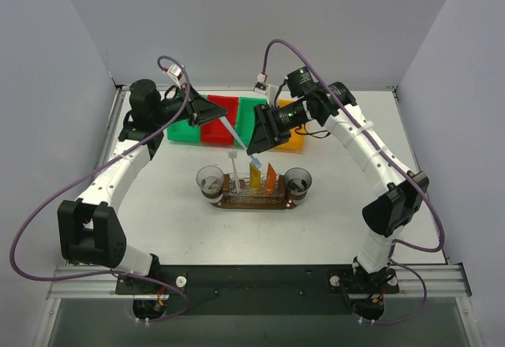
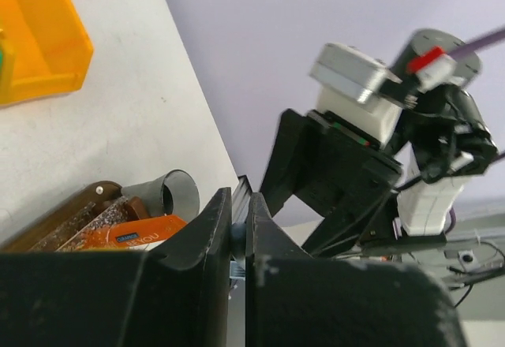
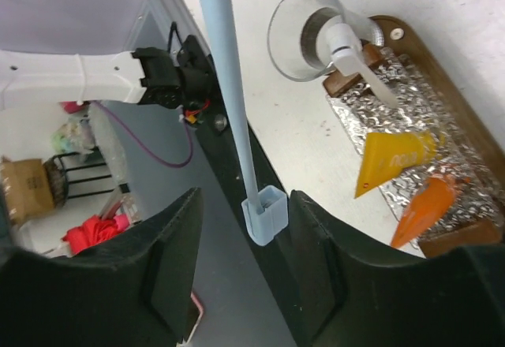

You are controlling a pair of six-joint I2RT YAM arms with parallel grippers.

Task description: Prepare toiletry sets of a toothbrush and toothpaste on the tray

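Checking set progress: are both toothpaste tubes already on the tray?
Yes, the yellow toothpaste tube and the orange toothpaste tube stand side by side on the tray in the right wrist view.

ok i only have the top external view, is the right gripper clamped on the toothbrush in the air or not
observer: no, right wrist view shows the right gripper open, one finger clear of the end of the toothbrush
operator: and the left one
observer: left wrist view shows the left gripper pinched shut on its shaft
operator: tubes ok
observer: the yellow toothpaste and orange toothpaste stand upright on the silver lining of the tray
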